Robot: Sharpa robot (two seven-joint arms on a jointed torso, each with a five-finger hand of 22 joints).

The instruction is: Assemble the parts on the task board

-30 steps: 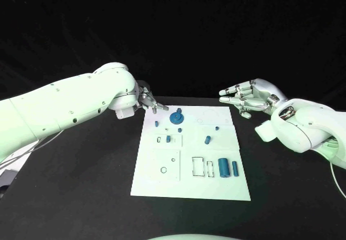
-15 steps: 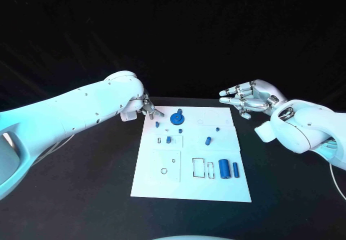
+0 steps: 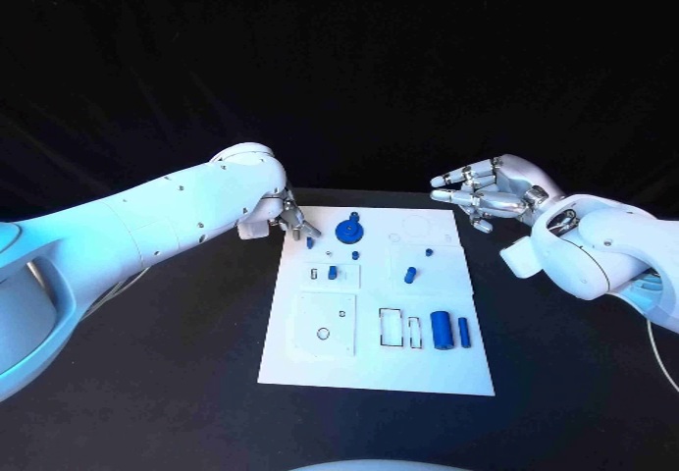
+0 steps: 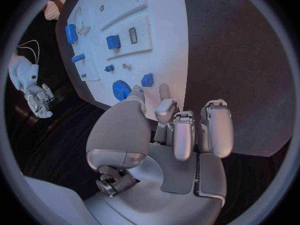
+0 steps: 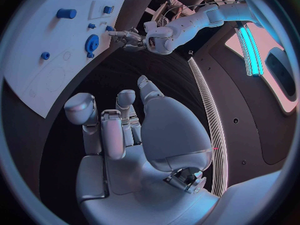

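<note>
The white task board (image 3: 371, 353) lies in the middle of the black table, also seen as the board (image 4: 164, 32) and the board (image 5: 34, 50). On its far part stands a blue gear (image 3: 348, 233) (image 4: 120, 90) (image 5: 92, 43). A small blue part (image 3: 310, 240) (image 4: 147, 79) lies just beyond the fingertips of my left hand (image 3: 288, 217) (image 4: 178, 130), which hovers at the board's far left corner with nothing in it. Two blue cylinders (image 3: 450, 330) lie near the board's right edge. My right hand (image 3: 487, 197) (image 5: 122, 135) hangs open beyond the far right corner, fingers spread.
Several more small blue parts (image 3: 407, 275) sit in the board's middle rows, and a blue block (image 4: 112, 41) stands by a slot. Bare black table (image 3: 170, 334) runs along both sides of the board. My left arm (image 3: 156, 221) reaches in low over the table's left side.
My left hand has come down towards the small blue part at the board's far left corner, and the arm has sunk lower. The right hand has stayed put.
</note>
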